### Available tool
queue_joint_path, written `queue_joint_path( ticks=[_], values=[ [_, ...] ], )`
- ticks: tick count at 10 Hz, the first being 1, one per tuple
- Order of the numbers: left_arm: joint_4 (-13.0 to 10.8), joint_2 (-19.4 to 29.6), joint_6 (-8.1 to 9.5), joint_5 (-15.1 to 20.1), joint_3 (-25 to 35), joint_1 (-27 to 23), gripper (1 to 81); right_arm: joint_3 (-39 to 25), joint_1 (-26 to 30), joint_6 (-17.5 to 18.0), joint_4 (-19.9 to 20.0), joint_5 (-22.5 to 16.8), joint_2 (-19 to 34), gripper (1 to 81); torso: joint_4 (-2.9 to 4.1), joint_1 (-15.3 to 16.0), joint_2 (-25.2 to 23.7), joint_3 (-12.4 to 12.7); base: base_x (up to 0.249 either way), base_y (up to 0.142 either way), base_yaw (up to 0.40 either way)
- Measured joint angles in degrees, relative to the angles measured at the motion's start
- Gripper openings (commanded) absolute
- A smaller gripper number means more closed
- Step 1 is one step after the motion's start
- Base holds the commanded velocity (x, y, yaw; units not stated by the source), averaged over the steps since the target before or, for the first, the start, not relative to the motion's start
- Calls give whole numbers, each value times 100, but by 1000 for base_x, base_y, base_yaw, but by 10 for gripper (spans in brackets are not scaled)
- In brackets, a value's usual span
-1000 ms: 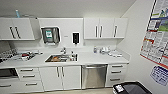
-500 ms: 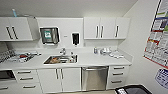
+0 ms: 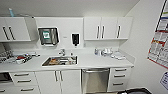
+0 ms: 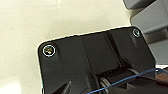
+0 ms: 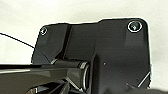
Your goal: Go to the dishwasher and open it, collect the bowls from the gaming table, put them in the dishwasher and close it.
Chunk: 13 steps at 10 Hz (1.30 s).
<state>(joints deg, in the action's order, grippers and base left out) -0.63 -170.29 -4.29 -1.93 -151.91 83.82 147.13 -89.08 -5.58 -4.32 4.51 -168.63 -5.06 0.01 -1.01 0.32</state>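
A white kitchenette wall runs across the head view. Its long white countertop [image 3: 100,62] carries everything, and its left end is cut off by the picture's edge. Under the countertop's right part sits the dishwasher [image 3: 95,80], a flat brushed stainless-steel front with a long horizontal bar handle near its top; its door is closed and its lower edge is just in view at the bottom of the picture. A column of white drawers [image 3: 119,76] with dark bar handles stands just beside it towards the right end, and white cabinet doors [image 3: 58,81] adjoin it on the other side.

Above, smooth white wall cupboards [image 3: 107,28] with slim dark handles hang over the right end of the countertop, and another set [image 3: 15,29] over the left end. Between them on the wall are a boxy steel towel dispenser [image 3: 48,36] and a small dark soap dispenser [image 3: 75,39].

A rectangular steel sink [image 3: 60,61] is set into the middle of the countertop; what lies in it is too blurred to name. A dish rack [image 3: 10,57] with blurred items stands near the left end, and pale crockery [image 3: 107,52], hard to make out, near the back right corner.

A poster [image 3: 160,42] on the right wall is cut off.

Whether either pincer is wide or narrow cannot be told from the wrist views.
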Motion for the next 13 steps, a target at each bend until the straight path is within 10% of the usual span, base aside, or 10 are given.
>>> queue_joint_path(
  ticks=[13],
  values=[
    [0, 0, 2, 41, 0, 94, 811, 0, -139, 0, -11, -63, 2, 811, 0, -6, -6, -2, 134, 0, 0]
  ],
)
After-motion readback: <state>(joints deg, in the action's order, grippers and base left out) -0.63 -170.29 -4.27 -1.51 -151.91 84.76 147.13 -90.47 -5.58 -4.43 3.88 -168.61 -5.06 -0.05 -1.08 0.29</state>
